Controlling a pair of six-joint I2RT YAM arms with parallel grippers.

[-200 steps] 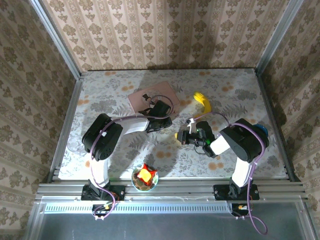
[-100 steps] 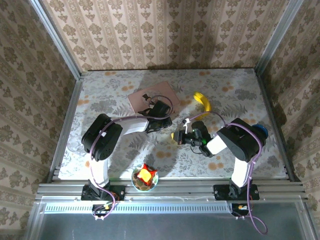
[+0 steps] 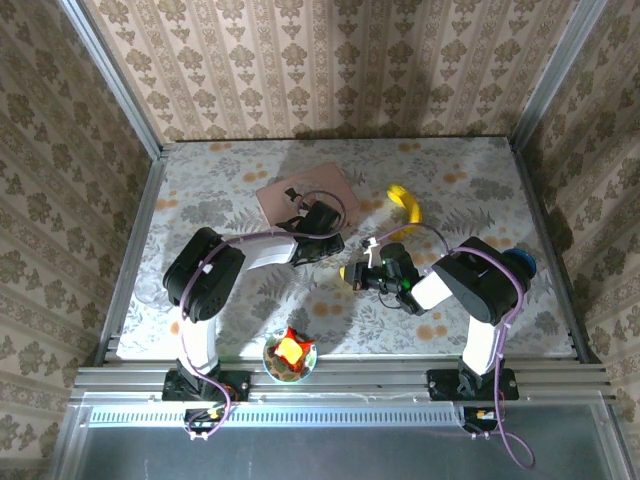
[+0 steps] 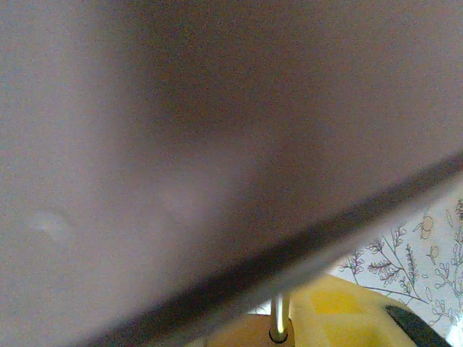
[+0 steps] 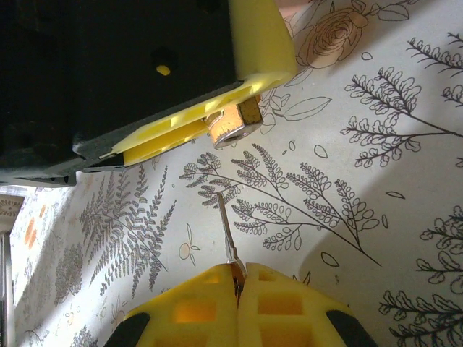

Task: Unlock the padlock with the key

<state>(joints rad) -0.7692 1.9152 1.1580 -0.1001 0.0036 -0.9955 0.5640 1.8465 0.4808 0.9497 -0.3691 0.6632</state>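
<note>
The small brass padlock [image 5: 235, 123] sits between the yellow fingers [image 5: 257, 43] of my left gripper [image 3: 328, 243], which is shut on it, with its flat end toward the right gripper. In the left wrist view its silvery shackle [image 4: 278, 318] rises from the brass body [image 4: 242, 336] beside a yellow finger [image 4: 347, 314]. My right gripper [image 5: 237, 273] is shut on the key [image 5: 227, 224]. The slim blade sticks out toward the padlock, its tip a short gap below it. From above, the right gripper [image 3: 352, 272] is just right of the left one.
A pink box [image 3: 305, 193] lies just behind the left gripper, and a blurred pinkish surface [image 4: 181, 130] covers most of the left wrist view. A banana [image 3: 405, 203] lies at the back right. A bowl [image 3: 290, 358] sits at the near edge on the patterned table [image 3: 210, 190].
My right gripper has moved left with the key, closing in on the left gripper and the padlock. The left arm has stayed still.
</note>
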